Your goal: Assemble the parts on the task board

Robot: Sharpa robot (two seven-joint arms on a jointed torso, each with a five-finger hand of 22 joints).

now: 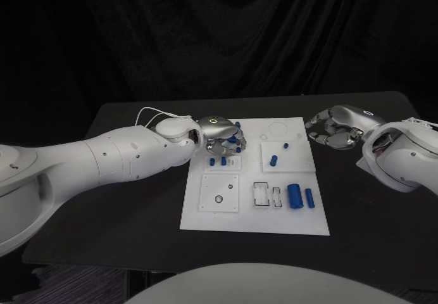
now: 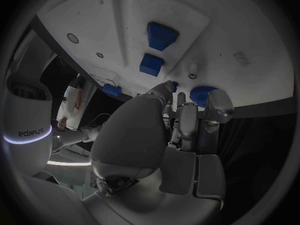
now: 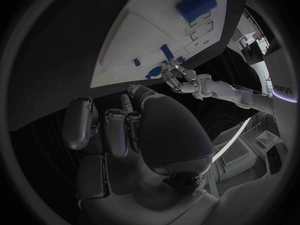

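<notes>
Pinching a blue part (image 1: pixel 235 140), left hand (image 1: pixel 222 135) upper centre: seat it square on board (image 1: pixel 210 215); right hand (image 1: pixel 336 128) curled, idle

1. Support surface: black table (image 1: pixel 137 215), rectangular, dark cloth backdrop behind its far edge.
2. Lying directly on the table: the white task board (image 1: pixel 260 221), flat, roughly central. It extends from under the left hand (image 1: pixel 222 138) toward the robot; its far right corner lies just beside the right hand (image 1: pixel 336 130).
3. The board's near edge is well apart from both hands, with bare table showing on every side of it.
4. In the right wrist view, bare black table (image 3: pixel 69 40) lies beyond that hand's fingertips, beside the board's edge (image 3: pixel 115 60).
</notes>
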